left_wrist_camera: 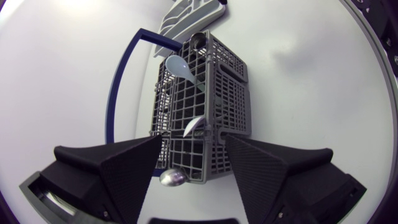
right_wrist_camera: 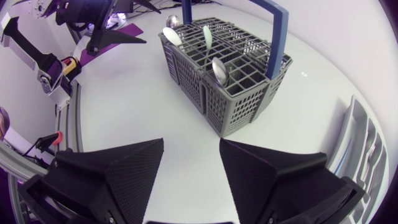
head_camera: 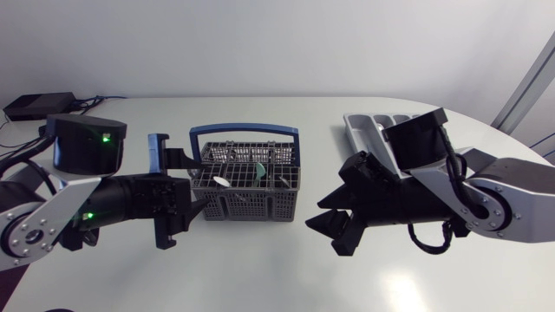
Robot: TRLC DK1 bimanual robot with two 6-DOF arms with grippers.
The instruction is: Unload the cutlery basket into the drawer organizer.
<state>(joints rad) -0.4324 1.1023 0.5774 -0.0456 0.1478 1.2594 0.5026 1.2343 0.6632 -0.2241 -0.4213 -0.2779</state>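
Worktop (head_camera: 260, 277): white, glossy.
Basket (head_camera: 247, 198): grey mesh, blue handle (head_camera: 244, 131), spoons (left_wrist_camera: 181, 66) inside (mid-worktop).
Left gripper (left_wrist_camera: 193, 146), right gripper (right_wrist_camera: 191, 149): spread wide, empty.

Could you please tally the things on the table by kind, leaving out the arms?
Grey plastic mesh cutlery basket with a blue handle: 1
Light grey plastic drawer organizer: 1
Shiny metal spoons standing in the basket: 3
Pale green plastic utensil in the basket: 1
Total: more than 6, and more cutlery may be hidden inside the basket.
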